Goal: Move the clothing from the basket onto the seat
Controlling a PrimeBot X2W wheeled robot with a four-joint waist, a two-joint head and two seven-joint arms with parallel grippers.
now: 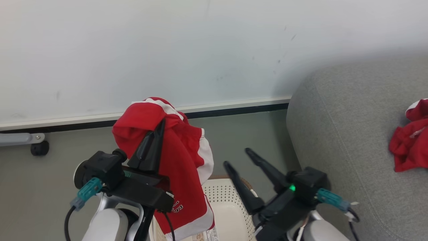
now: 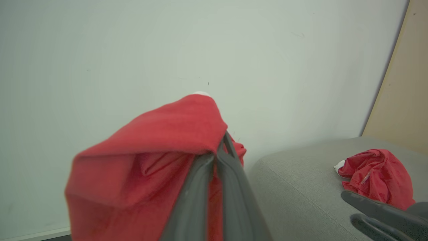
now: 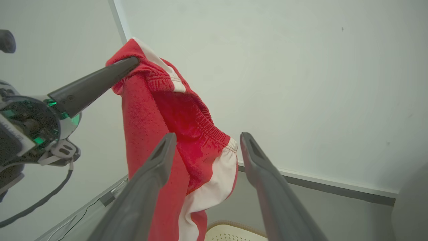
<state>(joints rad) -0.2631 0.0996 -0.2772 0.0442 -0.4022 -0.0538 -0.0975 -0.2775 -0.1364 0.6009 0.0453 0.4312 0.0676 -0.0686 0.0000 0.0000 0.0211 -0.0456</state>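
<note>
A red garment with white trim (image 1: 182, 157) hangs in the air above the basket (image 1: 230, 214), draped over my left gripper (image 1: 163, 124), which is shut on its fabric. The same garment (image 2: 150, 160) bunches around my left gripper (image 2: 223, 138) in the left wrist view, and hangs (image 3: 174, 134) from the left fingers (image 3: 100, 78) in the right wrist view. My right gripper (image 1: 237, 157) is open and empty, to the right of the hanging cloth; its fingertips (image 3: 207, 140) stand wide apart. Another red garment (image 1: 409, 140) lies on the grey seat (image 1: 334, 127).
A white wall with a dark baseboard (image 1: 234, 108) stands behind. The grey-green floor (image 1: 50, 187) lies left of the basket. A small black caster and grey bar (image 1: 33, 142) sit at the far left. A tan panel (image 2: 406, 83) rises behind the seat.
</note>
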